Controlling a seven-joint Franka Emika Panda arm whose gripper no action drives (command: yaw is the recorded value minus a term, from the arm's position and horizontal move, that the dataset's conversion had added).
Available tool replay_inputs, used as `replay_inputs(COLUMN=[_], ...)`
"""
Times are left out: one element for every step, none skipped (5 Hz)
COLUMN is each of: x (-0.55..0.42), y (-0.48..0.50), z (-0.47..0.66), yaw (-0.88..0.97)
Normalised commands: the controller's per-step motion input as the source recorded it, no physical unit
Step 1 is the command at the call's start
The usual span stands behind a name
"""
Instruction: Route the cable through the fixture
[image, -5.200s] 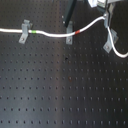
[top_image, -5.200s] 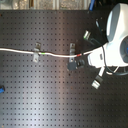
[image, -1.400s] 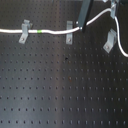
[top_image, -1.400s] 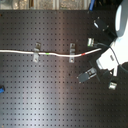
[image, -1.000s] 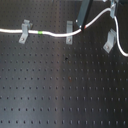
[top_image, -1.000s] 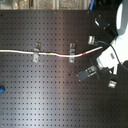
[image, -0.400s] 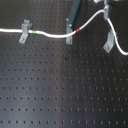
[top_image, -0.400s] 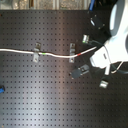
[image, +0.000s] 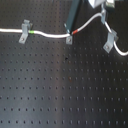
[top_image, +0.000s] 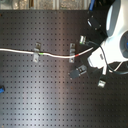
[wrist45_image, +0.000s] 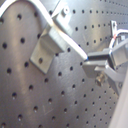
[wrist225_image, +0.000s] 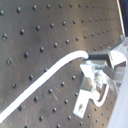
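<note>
On black perforated board (image: 60, 90), cable (image: 50, 35) lies through one clip and across another, green band beside first. My gripper (wrist45_image: 92, 61) pinches cable near red band, now nearer middle clip than 0.4 s ago.

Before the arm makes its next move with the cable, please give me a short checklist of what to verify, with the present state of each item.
1. The hand grips the cable: ok, shut on it in both wrist views.
2. Cable seated in the clip by the green band: ok, the left clip carries it.
3. Cable at the middle clip by the red band: not seated, only lies across it.
4. Cable through the right clip: cannot tell.
5. Cable free of kinks: ok.
</note>
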Motion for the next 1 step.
replay_inputs(x=[-0.121], y=[-0.074], z=[0.28], yaw=[-0.30])
